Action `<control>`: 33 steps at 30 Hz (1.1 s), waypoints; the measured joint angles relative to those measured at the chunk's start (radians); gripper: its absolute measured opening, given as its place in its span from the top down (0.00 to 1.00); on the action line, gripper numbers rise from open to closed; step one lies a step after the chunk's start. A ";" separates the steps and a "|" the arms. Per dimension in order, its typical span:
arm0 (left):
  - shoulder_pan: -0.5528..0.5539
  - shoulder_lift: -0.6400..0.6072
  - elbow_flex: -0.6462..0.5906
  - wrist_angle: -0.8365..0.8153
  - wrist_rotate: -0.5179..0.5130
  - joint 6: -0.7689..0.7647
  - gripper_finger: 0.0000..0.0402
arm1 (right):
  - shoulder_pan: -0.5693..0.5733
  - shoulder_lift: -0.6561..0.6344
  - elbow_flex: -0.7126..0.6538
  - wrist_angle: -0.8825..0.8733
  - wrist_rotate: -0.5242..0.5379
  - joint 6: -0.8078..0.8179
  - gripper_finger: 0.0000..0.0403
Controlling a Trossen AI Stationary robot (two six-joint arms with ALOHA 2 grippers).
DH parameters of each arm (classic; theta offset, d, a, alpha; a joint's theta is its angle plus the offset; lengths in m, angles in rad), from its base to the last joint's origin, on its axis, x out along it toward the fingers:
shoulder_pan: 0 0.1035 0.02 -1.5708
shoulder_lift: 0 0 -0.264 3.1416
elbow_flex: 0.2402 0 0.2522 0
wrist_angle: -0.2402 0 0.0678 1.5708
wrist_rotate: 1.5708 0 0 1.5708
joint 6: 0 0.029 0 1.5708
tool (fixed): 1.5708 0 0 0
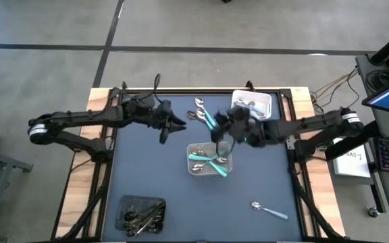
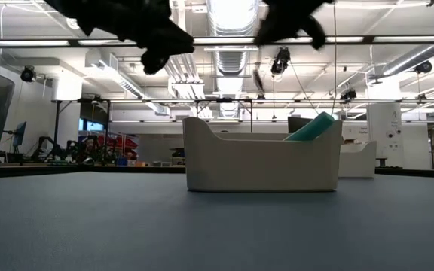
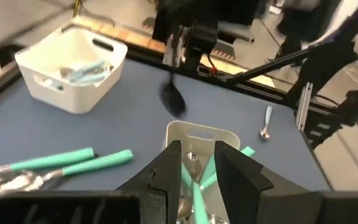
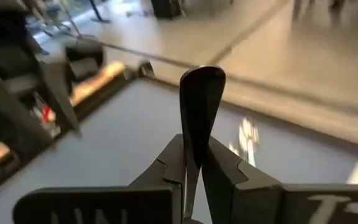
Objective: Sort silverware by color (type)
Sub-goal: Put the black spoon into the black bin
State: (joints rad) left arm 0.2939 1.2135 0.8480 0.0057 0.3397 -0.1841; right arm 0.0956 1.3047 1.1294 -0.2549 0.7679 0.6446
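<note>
At the left of the dark blue table (image 1: pixel 147 169), near its front corner, a dark tray (image 1: pixel 140 210) holds a heap of all-black silverware (image 1: pixel 144 214). Above and behind it the left arm reaches in from the table's left edge, and the left gripper (image 1: pixel 179 125) hovers over the mat with its two fingers (image 3: pixel 169 165) parted and nothing between them. Just to the right of that gripper, two teal-handled spoons (image 1: pixel 204 115) lie loose on the mat near the back edge, their shiny heads pointing away from the centre. Near the middle of the table stands a pale grey tray (image 1: pixel 209 158), and several teal-handled pieces (image 1: pixel 211 164) lie across it, some handles sticking out over its rim; from table height a teal handle (image 2: pixel 313 128) pokes above the tray's wall. Directly over the back edge of that tray is the right gripper (image 1: pixel 223 131), whose arm comes in from the table's right side. Its fingers (image 4: pixel 219 168) are clamped on a black spoon (image 4: pixel 199 109), held by the handle with the bowl standing out beyond the fingertips, clear of the table. Behind the right arm, at the back right of the mat, a white tray (image 1: pixel 253 104) holds a few pale-blue-handled pieces (image 3: pixel 82 70). Far to the right and toward the front, one pale-blue-handled spoon (image 1: pixel 269 210) lies alone on the mat, well apart from every tray.
</note>
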 joint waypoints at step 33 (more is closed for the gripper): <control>-0.052 0.072 0.175 -0.084 -0.274 0.045 0.58 | -0.169 0.191 0.238 0.142 -0.317 -0.309 0.93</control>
State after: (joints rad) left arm 0.2420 1.2858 1.0225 -0.0780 0.0654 -0.1389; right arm -0.0730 1.4955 1.3678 -0.1128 0.4509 0.3356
